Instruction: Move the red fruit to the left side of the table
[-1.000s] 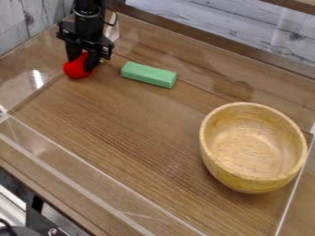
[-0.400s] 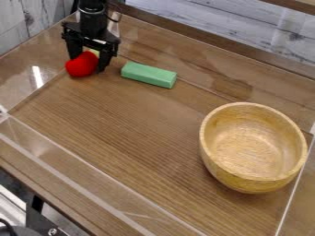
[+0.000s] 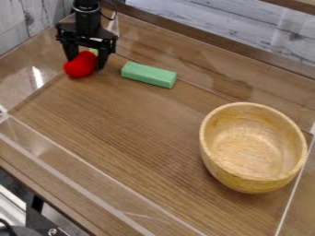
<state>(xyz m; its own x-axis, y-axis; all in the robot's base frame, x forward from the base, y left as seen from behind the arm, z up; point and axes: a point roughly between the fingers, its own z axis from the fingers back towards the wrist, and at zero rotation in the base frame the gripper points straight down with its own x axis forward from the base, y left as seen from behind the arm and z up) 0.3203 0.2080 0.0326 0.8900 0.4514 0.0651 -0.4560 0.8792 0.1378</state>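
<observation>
The red fruit (image 3: 80, 64) lies on the brown wood-grain table (image 3: 135, 129) at the far left, close to the clear wall. My black gripper (image 3: 87, 53) points straight down right above it, its fingers spread wide and straddling the fruit's upper part without squeezing it. The fruit rests on the tabletop, partly hidden behind the fingers.
A flat green rectangular block (image 3: 147, 74) lies just right of the fruit. A large wooden bowl (image 3: 252, 146) stands at the right. Low clear acrylic walls (image 3: 31, 69) edge the tabletop.
The fingers have spread apart and let go of the fruit, and the wrist has rolled a little. The fruit stays where it lay.
</observation>
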